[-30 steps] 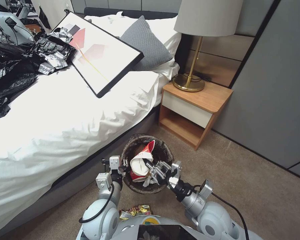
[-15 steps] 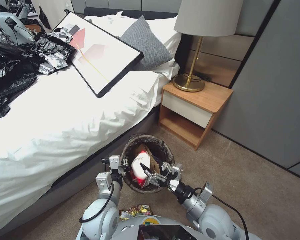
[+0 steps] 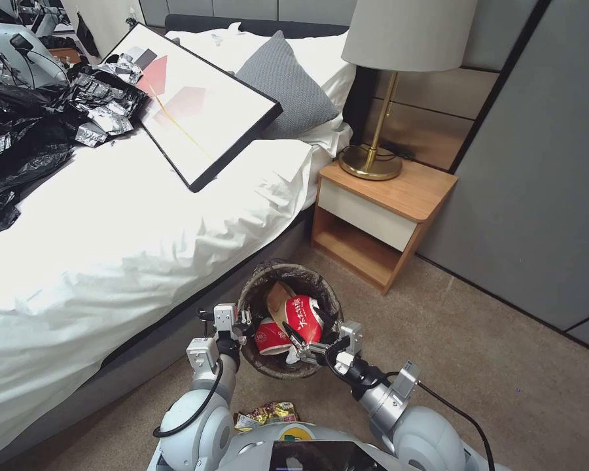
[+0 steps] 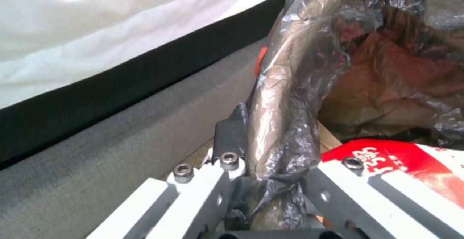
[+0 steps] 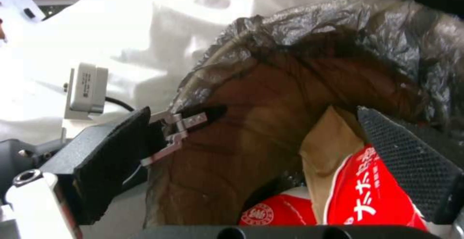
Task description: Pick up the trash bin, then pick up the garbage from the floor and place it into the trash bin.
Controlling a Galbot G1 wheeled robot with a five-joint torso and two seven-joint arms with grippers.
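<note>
Trash bin [image 3: 262,297] hung off floor beside bed [image 3: 111,261], our left hand [image 3: 237,327] pinching its lined rim. Our right hand [image 3: 307,347] spread over bin mouth, red cup [image 3: 304,320] lying free inside on heap. Risks we judged: thin rim pinch slipping, bin tilting, piled cups spilling; wrapper [image 3: 268,413] on carpet not yet collected.

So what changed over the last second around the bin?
The right pincer let go of the red-and-white paper cup, which dropped into the trash bin, and moved lower over the bin, open. The left pincer stays clamped on the rim; the snack wrapper still lies on the floor.
</note>
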